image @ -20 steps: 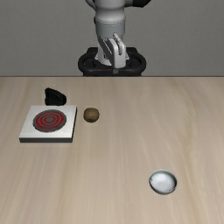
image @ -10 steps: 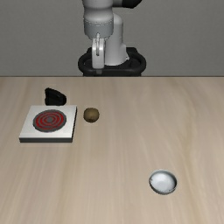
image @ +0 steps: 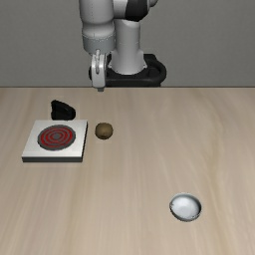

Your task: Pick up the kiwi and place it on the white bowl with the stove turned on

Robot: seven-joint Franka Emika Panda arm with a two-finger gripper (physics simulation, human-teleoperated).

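- I see the gripper (image: 98, 72) hanging over the far edge of the table (image: 139, 224), to the exterior view's left of the black robot base (image: 151, 72).
- The gripper is well above the wood surface and touches nothing on it.
- The gripper is seen side-on, so I cannot tell whether it stands wide or narrow.
- The arm (image: 108, 20) rises from the base and leans toward the exterior view's left, with the gripper at its lower end.
- The kiwi (image: 104, 130) lies on the bare table, brown and round, well below the gripper in the exterior view and slightly to the exterior view's right of it.
- The kiwi sits just beside the stove (image: 32, 151), on the side toward the exterior view's right. A narrow strip of table shows between the two.
- The stove is a flat white square slab lying on the table at the exterior view's left.
- The burner (image: 56, 137) on the stove shows red concentric rings.
- A black knob (image: 64, 108) sits at the stove's far edge. I cannot tell whether it touches the slab or stands just behind it.
- The white bowl (image: 172, 208) stands upright on the table, low in the view and toward the exterior view's right.
- The bowl is well apart from the kiwi, the stove and the gripper.
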